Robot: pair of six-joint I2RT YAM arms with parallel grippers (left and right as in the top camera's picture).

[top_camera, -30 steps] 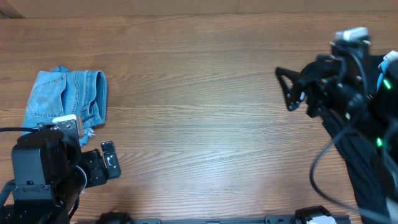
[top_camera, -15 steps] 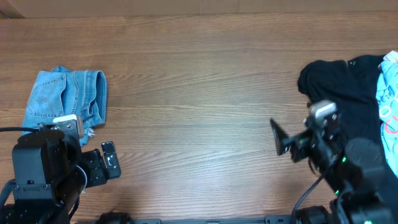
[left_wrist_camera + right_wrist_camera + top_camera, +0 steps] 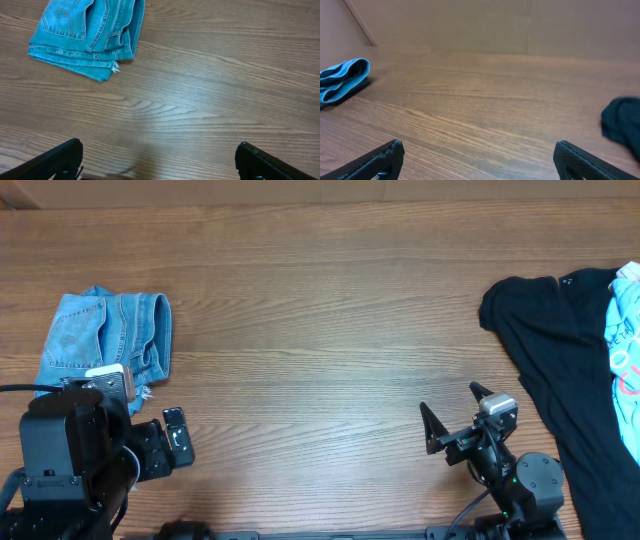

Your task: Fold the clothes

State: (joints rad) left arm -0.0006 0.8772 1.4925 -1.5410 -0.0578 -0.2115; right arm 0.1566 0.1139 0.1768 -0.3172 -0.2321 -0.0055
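Note:
The light-blue denim jeans (image 3: 108,340) lie folded into a small stack at the left of the table, frayed hem at the stack's front right corner. They show in the left wrist view (image 3: 89,35) and far off in the right wrist view (image 3: 340,79). My left gripper (image 3: 159,160) is open and empty, high at the front left, just in front of the jeans (image 3: 172,442). My right gripper (image 3: 450,420) is open and empty at the front right, over bare wood (image 3: 479,160).
A large black garment (image 3: 560,370) lies at the right edge, with a pale printed garment (image 3: 626,340) on top of it. The black garment's edge shows in the right wrist view (image 3: 622,120). The wooden table (image 3: 320,330) spans the view.
My right arm has swung from over the black garment at the back right down to the front right of the table. The left arm and the jeans have not moved.

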